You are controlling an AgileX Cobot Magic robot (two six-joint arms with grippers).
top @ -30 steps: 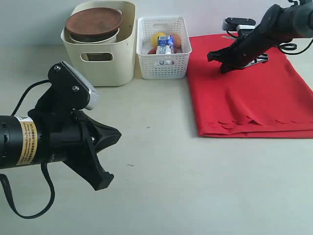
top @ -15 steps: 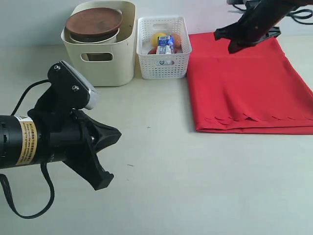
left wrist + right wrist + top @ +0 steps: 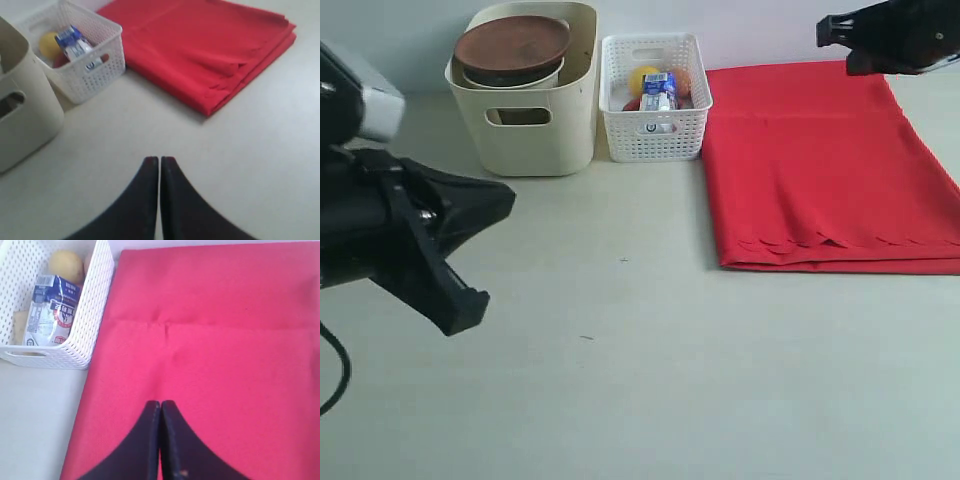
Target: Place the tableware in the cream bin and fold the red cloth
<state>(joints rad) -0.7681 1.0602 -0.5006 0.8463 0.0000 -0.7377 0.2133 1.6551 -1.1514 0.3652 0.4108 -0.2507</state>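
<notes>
My left gripper (image 3: 160,159) hangs nearest, jaws pressed together on nothing, above the matte pale table (image 3: 670,380). Beyond it the red cloth (image 3: 820,170) lies folded flat. Farther back, the cream bin (image 3: 535,140) holds the wooden plate (image 3: 512,45) (other tableware shows under it). My right gripper (image 3: 160,403), closed and empty, hovers over the cloth's far part. Both jobs look done to me, so next I would just park the arms. A plain wall stands behind.

Probably a robot lab: a plain pale table (image 3: 650,400) against a blank wall (image 3: 420,40), black left arm (image 3: 380,240) and right arm (image 3: 910,30) over it.
</notes>
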